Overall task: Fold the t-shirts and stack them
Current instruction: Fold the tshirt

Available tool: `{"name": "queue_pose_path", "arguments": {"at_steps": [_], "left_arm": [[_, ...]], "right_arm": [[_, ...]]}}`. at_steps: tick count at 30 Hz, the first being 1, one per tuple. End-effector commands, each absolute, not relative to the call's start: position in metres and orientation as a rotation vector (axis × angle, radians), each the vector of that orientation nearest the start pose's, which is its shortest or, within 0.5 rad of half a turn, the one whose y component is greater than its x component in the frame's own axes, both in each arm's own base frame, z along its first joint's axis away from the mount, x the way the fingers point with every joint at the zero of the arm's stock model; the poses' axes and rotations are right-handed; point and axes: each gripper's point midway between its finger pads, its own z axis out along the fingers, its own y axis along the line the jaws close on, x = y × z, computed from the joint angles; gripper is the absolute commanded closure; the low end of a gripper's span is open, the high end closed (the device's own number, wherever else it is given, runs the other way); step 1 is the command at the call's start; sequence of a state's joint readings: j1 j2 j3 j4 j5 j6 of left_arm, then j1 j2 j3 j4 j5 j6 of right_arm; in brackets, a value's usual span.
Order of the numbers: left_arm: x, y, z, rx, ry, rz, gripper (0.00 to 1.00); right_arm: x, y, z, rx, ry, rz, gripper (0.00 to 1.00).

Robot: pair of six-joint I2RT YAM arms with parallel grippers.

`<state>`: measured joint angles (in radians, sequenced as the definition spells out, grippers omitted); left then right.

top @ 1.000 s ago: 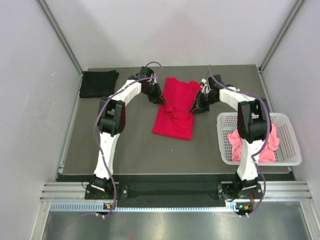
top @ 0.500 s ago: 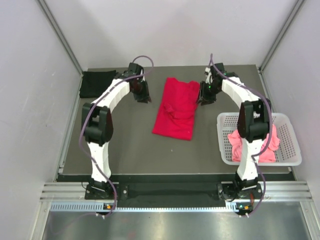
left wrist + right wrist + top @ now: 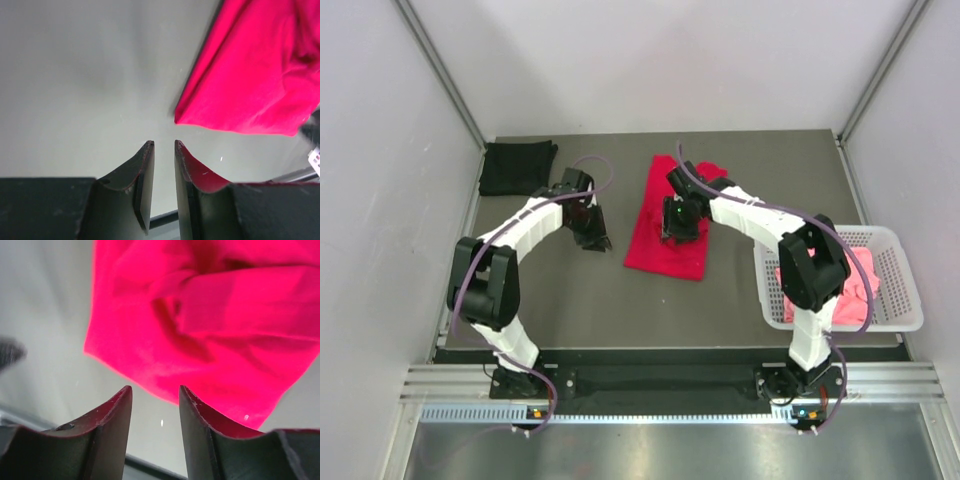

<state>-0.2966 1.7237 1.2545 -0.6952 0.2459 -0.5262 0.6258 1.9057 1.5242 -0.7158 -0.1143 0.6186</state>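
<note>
A bright red t-shirt (image 3: 665,250) lies folded lengthwise in the middle of the table, rumpled in its middle. It also shows in the left wrist view (image 3: 250,85) and the right wrist view (image 3: 210,315). A folded black t-shirt (image 3: 517,166) lies at the far left corner. A salmon pink t-shirt (image 3: 855,290) is crumpled in the basket. My left gripper (image 3: 597,240) (image 3: 163,144) hangs over bare table just left of the red shirt's near corner, its jaws a narrow gap apart and empty. My right gripper (image 3: 678,228) (image 3: 155,388) hovers over the red shirt, open and empty.
A white lattice basket (image 3: 910,318) stands at the right edge of the table. Grey walls enclose the table on the left, back and right. Dark tabletop (image 3: 560,300) shows between the arms' bases and the red shirt.
Both arms have come nearer. The left gripper has swung nearer, to the shirt's left side. The right gripper has moved left over the shirt's middle.
</note>
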Motion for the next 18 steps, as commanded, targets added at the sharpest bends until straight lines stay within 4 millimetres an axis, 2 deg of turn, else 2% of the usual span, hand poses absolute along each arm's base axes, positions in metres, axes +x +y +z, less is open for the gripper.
{"name": "queue_pose_path", "arguments": {"at_steps": [1, 8, 9, 10, 14, 15, 16, 17, 18], "left_arm": [[0.337, -0.178, 0.113, -0.234, 2.674, -0.661, 0.72], [0.326, -0.175, 0.105, -0.228, 2.695, -0.657, 0.73], [0.326, -0.176, 0.105, -0.227, 2.696, -0.661, 0.73], [0.326, -0.176, 0.105, -0.225, 2.697, -0.662, 0.73], [0.330, -0.177, 0.107, -0.201, 2.695, -0.660, 0.72], [0.332, -0.177, 0.109, -0.194, 2.694, -0.654, 0.73], [0.333, -0.177, 0.107, -0.191, 2.704, -0.649, 0.72], [0.335, -0.177, 0.107, -0.180, 2.702, -0.645, 0.73], [0.335, -0.177, 0.106, -0.177, 2.707, -0.645, 0.73]], "right_arm": [[0.355, 0.291, 0.083, 0.131, 2.704, 0.452, 0.57], [0.377, 0.292, 0.060, 0.127, 2.694, 0.347, 0.55], [0.385, 0.292, 0.064, 0.128, 2.671, 0.331, 0.55], [0.389, 0.290, 0.057, 0.126, 2.676, 0.308, 0.55], [0.413, 0.284, 0.062, 0.132, 2.628, 0.253, 0.55], [0.423, 0.283, 0.068, 0.136, 2.601, 0.249, 0.55], [0.426, 0.282, 0.063, 0.127, 2.608, 0.237, 0.55], [0.435, 0.284, 0.070, 0.134, 2.591, 0.250, 0.55], [0.438, 0.278, 0.068, 0.148, 2.602, 0.238, 0.55]]}}
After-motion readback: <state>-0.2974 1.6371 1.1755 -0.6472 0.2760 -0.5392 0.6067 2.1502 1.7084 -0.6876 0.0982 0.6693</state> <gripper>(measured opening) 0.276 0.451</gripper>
